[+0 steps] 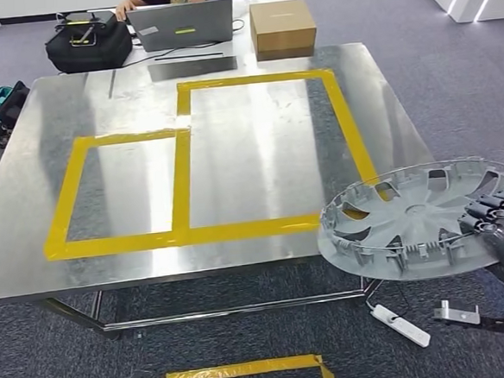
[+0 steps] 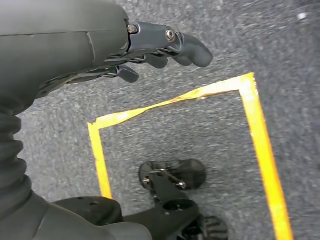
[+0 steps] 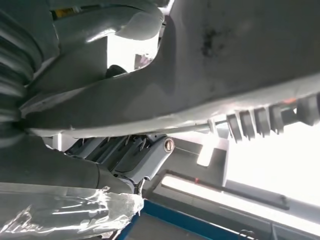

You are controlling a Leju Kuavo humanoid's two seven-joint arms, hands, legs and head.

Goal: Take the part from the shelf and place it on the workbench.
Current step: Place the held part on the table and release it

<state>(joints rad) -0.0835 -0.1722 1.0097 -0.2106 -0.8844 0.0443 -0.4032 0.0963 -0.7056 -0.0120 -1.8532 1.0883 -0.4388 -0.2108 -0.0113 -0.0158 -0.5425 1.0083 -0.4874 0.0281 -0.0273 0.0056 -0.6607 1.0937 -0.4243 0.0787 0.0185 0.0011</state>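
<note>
Grey wheel cover, task's part, was gripped at rim by right hand, carried level just over workbench near-right corner; pickup judged done, set-down inside yellow tape outline left; left hand was hung empty, fingers loosely extended, over carpet.

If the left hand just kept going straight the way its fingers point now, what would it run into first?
Probably nothing close: the left hand hangs empty, and ahead of its fingers lies bare grey carpet. The yellow tape outline on the floor sits off to the side of that line. Depth is hard to judge.
</note>
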